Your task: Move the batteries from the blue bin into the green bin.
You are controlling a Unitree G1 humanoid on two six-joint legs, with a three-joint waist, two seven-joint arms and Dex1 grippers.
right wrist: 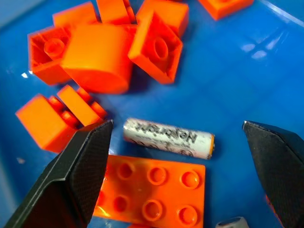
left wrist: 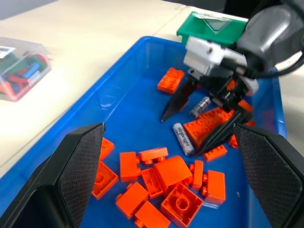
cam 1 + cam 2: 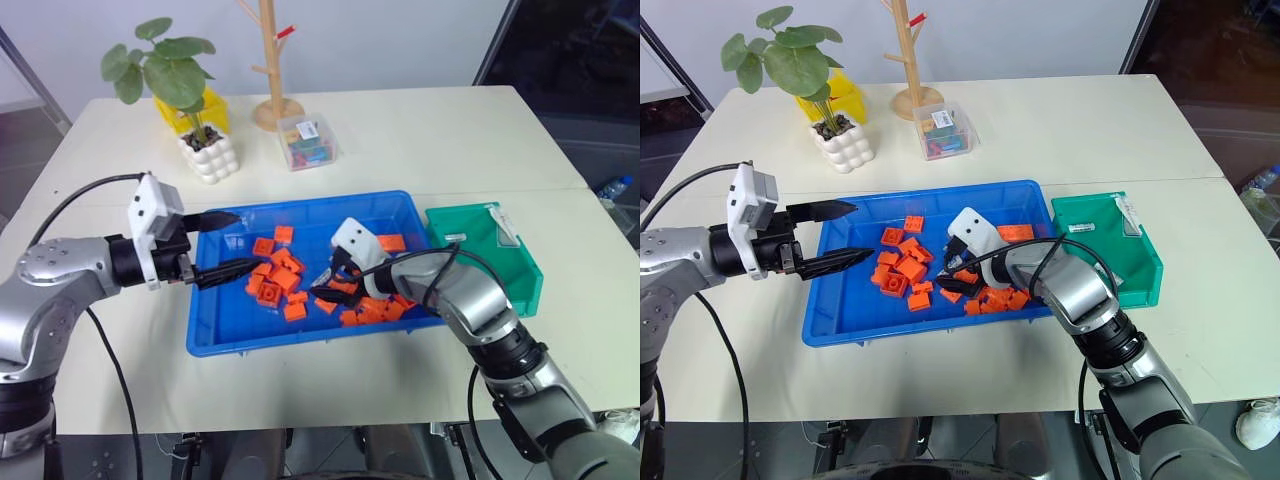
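Two batteries (image 2: 183, 138) show among the orange bricks (image 2: 176, 182) in the blue bin (image 3: 220, 330), and I read both from my left wrist camera: one lies flat on the bin floor, the other (image 2: 200, 106) sits just past it against a flat brick (image 2: 212, 124). My right gripper (image 1: 178, 173) hangs low over this spot, fingers spread wide and holding nothing. Through its own camera the nearer battery (image 1: 168, 137) lies crosswise in the gap between the two fingers (image 1: 71, 178), closer to one finger than the other, with the studded flat brick (image 1: 152, 190) right beside it on the wrist side. I cannot tell whether the fingertips touch the bin floor. A heap of bricks (image 1: 102, 47) lies beyond the battery, ahead of the fingers.

My left gripper (image 3: 225, 245) is level over the bin's near-left rim, fingers apart and empty, pointing across the bin toward the right gripper (image 3: 335, 285). Loose bricks (image 3: 278, 280) lie between the two grippers.

Off past my right arm, the green bin (image 3: 525, 275) stands just beside the blue bin's end. One battery (image 3: 455, 237) lies in it by the wall nearest the blue bin, and a pale slim item (image 3: 503, 226) lies toward its far side; I cannot tell what that is.

Farther ahead on the table (image 3: 440, 130) are a clear box (image 3: 306, 142), a potted plant (image 3: 180, 90) and a wooden stand (image 3: 272, 70).
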